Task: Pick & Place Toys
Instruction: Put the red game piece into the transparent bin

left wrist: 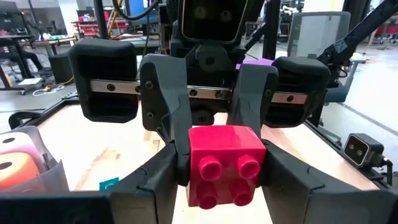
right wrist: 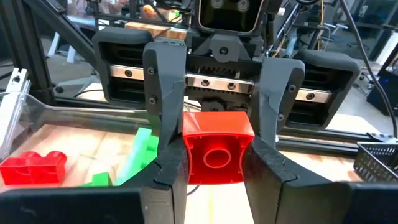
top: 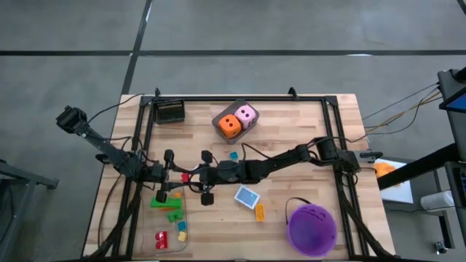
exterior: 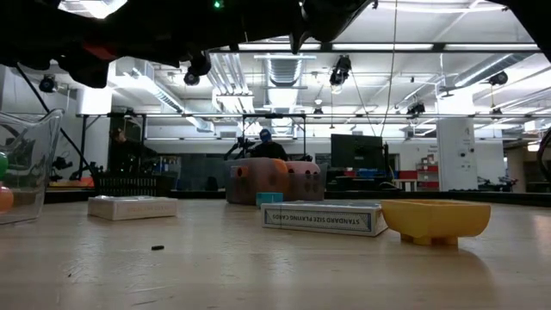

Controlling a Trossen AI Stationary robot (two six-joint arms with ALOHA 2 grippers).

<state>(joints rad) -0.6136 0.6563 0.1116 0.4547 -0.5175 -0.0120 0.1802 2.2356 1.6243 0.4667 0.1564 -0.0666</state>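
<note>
Pinched in the right tool [top: 201, 177] above the left part of the table [top: 291, 138], a red brick [left wrist: 224, 165] is held out level between the two arms. In the right wrist view the brick is seen clamped between that arm's own two dark fingers [right wrist: 166, 177], its hollow underside turned back toward the right arm. Its studded face is turned toward the left arm, as the left wrist view shows.

The left tool [top: 175, 175] is met nose to nose with the right one and is set around the same brick from the opposite side. Whether it is already pressing on the brick cannot be told. Both tools are seen to close across the same line, which runs crosswise to the arms, so the brick is flanked at its two ends rather than on crossing faces. The brick's stud-to-hollow axis is laid along the line joining the two wrists, and a handover is judged to turn on that alignment. Neither arm is nearer, since the brick sits directly between them.

Just beyond the left tool, green bricks [top: 166, 201] are seen lying in the clear tray [right wrist: 12, 106]. Farther off, the dotted dice [top: 238, 121] are kept near the far edge of the table, and the purple bucket [top: 312, 227] is placed well apart on the right arm's side.
</note>
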